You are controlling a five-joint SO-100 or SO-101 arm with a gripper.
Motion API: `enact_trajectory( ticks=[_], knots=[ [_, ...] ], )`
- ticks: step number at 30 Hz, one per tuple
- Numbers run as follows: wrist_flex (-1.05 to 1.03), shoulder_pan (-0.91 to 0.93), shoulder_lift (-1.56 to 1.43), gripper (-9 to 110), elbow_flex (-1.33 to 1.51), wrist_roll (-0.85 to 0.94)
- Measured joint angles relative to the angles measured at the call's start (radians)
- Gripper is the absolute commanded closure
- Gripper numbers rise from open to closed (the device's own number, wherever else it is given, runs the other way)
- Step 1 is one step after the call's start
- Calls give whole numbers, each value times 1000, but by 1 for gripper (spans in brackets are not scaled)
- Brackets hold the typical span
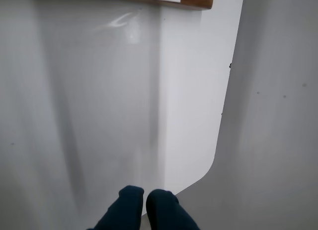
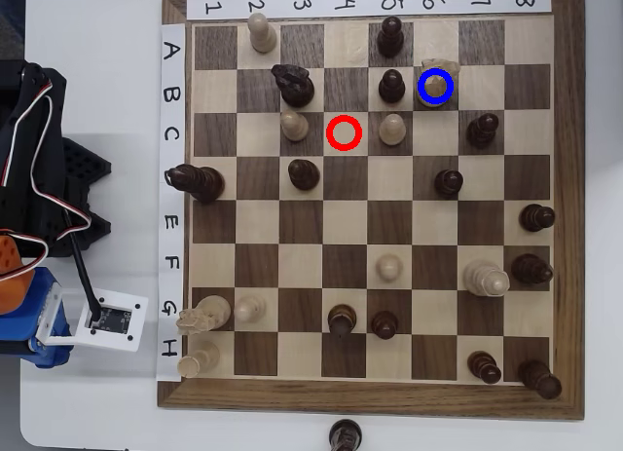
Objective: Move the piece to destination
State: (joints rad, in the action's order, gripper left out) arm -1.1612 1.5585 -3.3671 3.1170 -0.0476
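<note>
jaws pressed together and empty over the bare white worktop [image 1: 99,115]. the cream knight [image 2: 440,73] stands at the blue ring [image 2: 436,87], so the task looks complete; no further move seems needed.

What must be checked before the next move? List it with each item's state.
1. Gripper empty: ok. In the wrist view the fingertips sit together with nothing between them.
2. Piece on the destination: ok. In the overhead view a cream piece stands in the blue-ringed square.
3. Piece upright: cannot tell. The view is from straight above and the blue ring covers much of the piece.
4. Red-ringed square free: ok. No piece stands in it.
5. Arm clear of the chessboard: ok. It sits left of the board, and the gripper is over the white table.
</note>
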Motion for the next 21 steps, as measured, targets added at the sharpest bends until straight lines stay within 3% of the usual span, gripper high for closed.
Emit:
enact_trajectory(
  ticks=[21],
  knots=[
    [0, -12, 0, 101, 0, 0]
  ],
)
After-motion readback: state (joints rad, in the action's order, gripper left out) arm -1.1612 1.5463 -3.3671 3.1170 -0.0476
